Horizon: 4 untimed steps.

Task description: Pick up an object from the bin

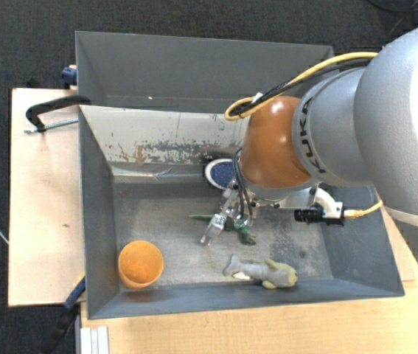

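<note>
End effector [222, 226] low, touching green toy [245, 234]

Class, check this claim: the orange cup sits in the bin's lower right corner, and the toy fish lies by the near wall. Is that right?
No. The camera view shows the orange cup in the bin's lower left corner, not the right; the toy fish does lie by the near wall.

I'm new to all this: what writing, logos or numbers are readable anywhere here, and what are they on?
"KUKA": black letters running sideways on the grey arm, beside its orange cover; the last letter is hard to make out.
No other text is readable, on the bin or on the round orange thing and toy fish in it.
</note>
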Each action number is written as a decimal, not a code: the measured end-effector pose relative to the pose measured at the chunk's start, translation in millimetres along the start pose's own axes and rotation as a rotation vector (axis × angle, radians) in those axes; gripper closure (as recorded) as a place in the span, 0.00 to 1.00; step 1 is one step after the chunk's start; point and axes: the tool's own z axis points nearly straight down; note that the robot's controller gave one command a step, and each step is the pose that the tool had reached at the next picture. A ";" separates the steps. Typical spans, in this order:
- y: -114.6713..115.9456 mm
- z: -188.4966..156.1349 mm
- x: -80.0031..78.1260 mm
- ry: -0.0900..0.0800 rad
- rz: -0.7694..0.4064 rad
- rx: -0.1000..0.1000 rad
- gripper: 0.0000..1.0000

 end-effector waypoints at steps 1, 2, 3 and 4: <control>3.5 -3.1 -1.6 0.005 -0.003 0.005 0.00; 1.2 -0.7 -0.7 0.009 -0.001 0.011 1.00; 3.4 -34.2 -2.2 0.007 -0.003 0.009 1.00; 4.5 -36.6 -2.3 0.010 -0.004 0.010 1.00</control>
